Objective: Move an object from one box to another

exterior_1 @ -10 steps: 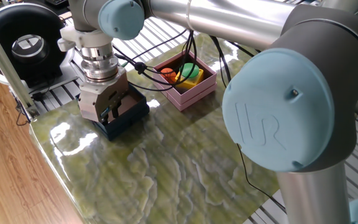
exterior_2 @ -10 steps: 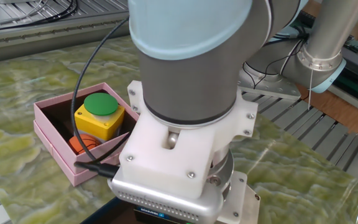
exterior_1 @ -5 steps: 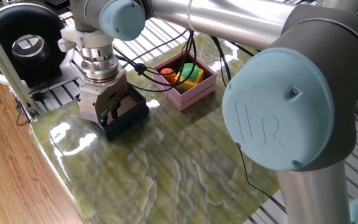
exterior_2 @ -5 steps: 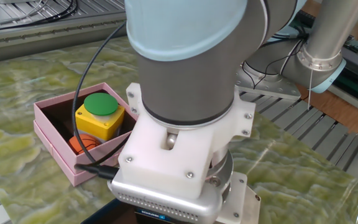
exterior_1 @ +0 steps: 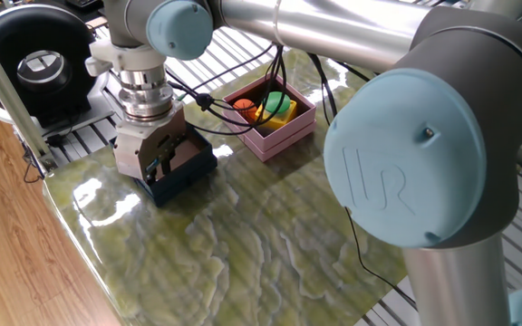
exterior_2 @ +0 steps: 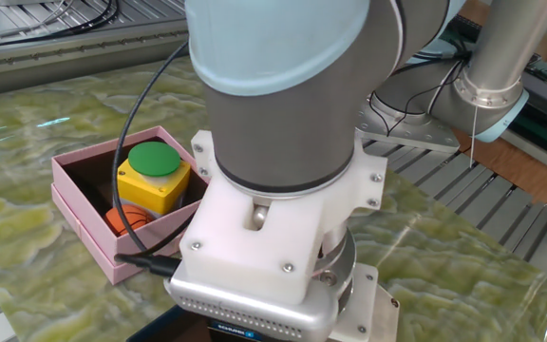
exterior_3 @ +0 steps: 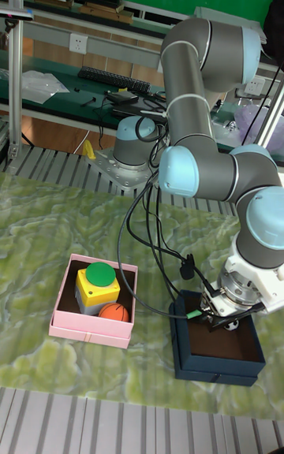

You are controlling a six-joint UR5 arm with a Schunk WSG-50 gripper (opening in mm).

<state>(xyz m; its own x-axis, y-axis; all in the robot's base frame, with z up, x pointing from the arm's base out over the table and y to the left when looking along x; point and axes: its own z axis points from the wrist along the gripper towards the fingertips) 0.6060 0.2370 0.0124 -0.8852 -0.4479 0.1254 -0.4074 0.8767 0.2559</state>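
The navy-blue box [exterior_1: 191, 175] sits near the table's left edge, and in the tall fixed view it is the navy-blue box [exterior_3: 211, 367] at the front right. My gripper [exterior_1: 159, 167] reaches down inside it, its fingers low over the brownish floor. The tall fixed view shows the gripper [exterior_3: 220, 321] at the box's back wall. A small black-and-white ball lies between the fingers. The pink box [exterior_1: 285, 136] stands beside the navy one and holds a yellow button with a green cap [exterior_2: 153, 172] and an orange ball [exterior_2: 125, 220].
A black round device [exterior_1: 33, 63] stands on the slatted metal frame behind the left table edge. Black cables [exterior_1: 216, 100] hang from the wrist across the pink box [exterior_3: 85, 333]. The arm's big elbow joint [exterior_1: 415, 154] blocks the right side of one fixed view.
The wrist has crept a few pixels to the left in the other fixed view. The boxes and their contents have not moved.
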